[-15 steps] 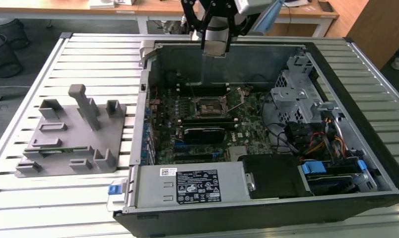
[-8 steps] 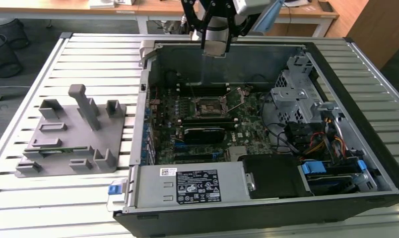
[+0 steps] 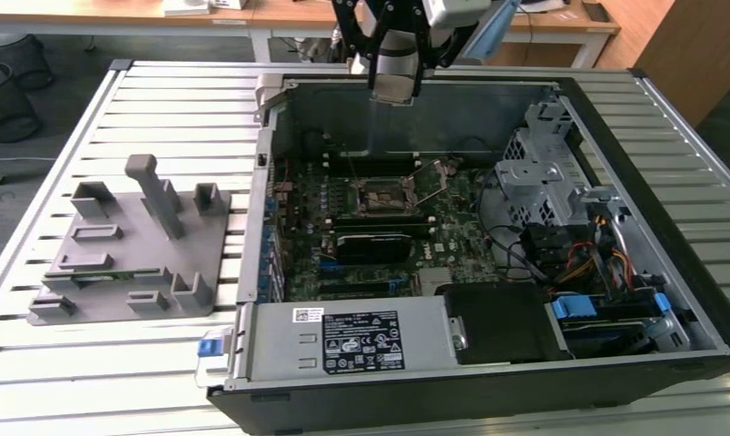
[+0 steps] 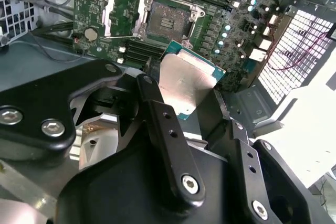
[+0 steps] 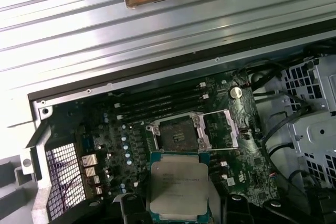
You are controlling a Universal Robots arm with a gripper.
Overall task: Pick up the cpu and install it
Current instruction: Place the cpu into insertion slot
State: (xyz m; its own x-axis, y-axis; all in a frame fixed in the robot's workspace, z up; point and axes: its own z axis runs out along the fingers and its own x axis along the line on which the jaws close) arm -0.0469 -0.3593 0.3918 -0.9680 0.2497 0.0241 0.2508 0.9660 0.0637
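Note:
My gripper (image 3: 396, 89) hangs above the far wall of the open computer case (image 3: 266, 227) and is shut on the cpu (image 4: 189, 80). The cpu is a flat square chip with a shiny silver top and a green rim; it sits between the black fingers (image 4: 157, 111) in both wrist views, chip (image 5: 177, 182) face up. Below it on the green motherboard lies the black socket (image 3: 383, 193), open, with its metal frame (image 4: 122, 17) flipped to one side. In both wrist views the socket (image 5: 176, 132) is bare and the cpu is held well above it, apart from the board.
Grey plastic fixture blocks (image 3: 135, 241) stand on the slatted table (image 3: 159, 100) at the exterior view's left. Inside the case are a power supply (image 3: 347, 341), a metal drive cage (image 3: 541, 163) and bundled cables (image 3: 583, 263). Memory slots (image 5: 157, 103) run beside the socket.

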